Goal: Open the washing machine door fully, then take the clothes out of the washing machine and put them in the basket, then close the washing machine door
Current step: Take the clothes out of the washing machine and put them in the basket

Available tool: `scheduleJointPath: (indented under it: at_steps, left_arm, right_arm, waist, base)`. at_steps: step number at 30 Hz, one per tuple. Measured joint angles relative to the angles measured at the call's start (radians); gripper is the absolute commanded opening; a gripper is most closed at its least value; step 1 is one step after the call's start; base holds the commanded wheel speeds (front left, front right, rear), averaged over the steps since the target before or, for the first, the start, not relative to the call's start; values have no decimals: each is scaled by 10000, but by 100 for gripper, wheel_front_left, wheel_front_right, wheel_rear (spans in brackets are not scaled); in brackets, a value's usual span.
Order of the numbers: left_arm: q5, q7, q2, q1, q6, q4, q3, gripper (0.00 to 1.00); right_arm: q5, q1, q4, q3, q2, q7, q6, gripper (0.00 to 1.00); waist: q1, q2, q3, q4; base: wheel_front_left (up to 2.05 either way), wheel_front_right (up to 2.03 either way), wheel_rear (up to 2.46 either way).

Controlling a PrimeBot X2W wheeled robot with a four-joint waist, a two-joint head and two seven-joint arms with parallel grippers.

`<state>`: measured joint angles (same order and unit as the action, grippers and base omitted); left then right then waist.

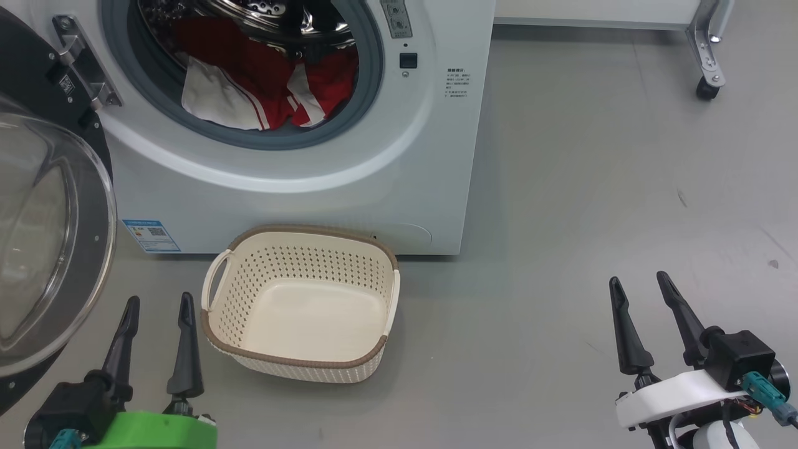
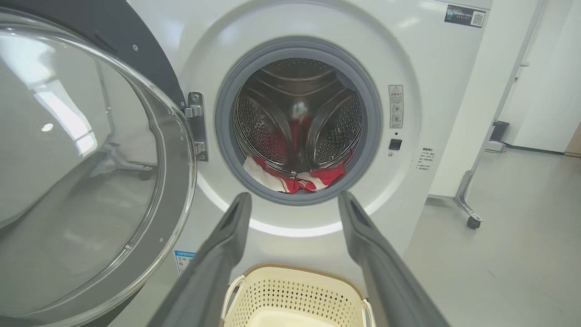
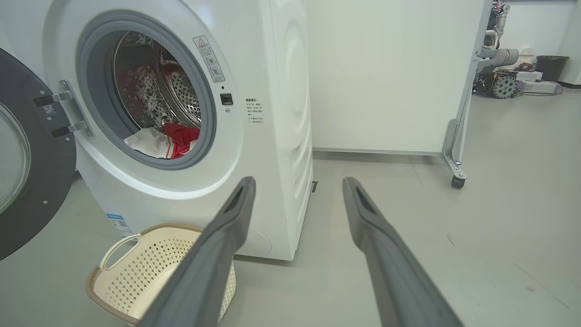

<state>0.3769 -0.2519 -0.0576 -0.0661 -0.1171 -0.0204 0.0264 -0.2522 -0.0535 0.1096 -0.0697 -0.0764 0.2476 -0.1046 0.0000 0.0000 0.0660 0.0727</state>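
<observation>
Currently left gripper (image 1: 159,302) 7 o'clock, right gripper (image 1: 639,279) 4 o'clock: both empty, my jaws spread wide. Washing machine door (image 1: 43,249) swung aside, 9 o'clock, clearing access. Clothes (image 1: 262,81) 12 o'clock in washing machine (image 1: 386,174); basket (image 1: 293,360) just below, shortening transfer.

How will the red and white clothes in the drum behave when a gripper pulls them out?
The clothes lie crumpled in folds, so they are probably floppy and will hang down when lifted. They look thin, so likely light. Bunched together at the grey gasket, several pieces may drag out at once.
</observation>
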Motion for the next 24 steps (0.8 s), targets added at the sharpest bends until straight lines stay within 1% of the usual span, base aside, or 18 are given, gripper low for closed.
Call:
scheduleJointPath:
  at_steps: [8, 12, 24]
  left_arm:
    - [-52, 0, 27, -1, -27, 196, -186, 100]
    - [-311, -2, 31, -14, -27, 71, -115, 100]
    - [-69, -2, 56, -63, -29, 8, 21, 100]
  right_arm:
    - [12, 0, 17, 42, 17, 0, 0, 100]
    - [35, 1, 44, 44, 21, 0, -2, 100]
    - [73, 2, 105, 42, 36, 0, -75, 100]
  waist:
    - [0, 0, -20, 37]
    - [0, 0, -45, 66]
    - [0, 0, -144, 146]
  base:
    - [158, -158, 0]
    - [177, -177, 0]
    - [146, -146, 0]
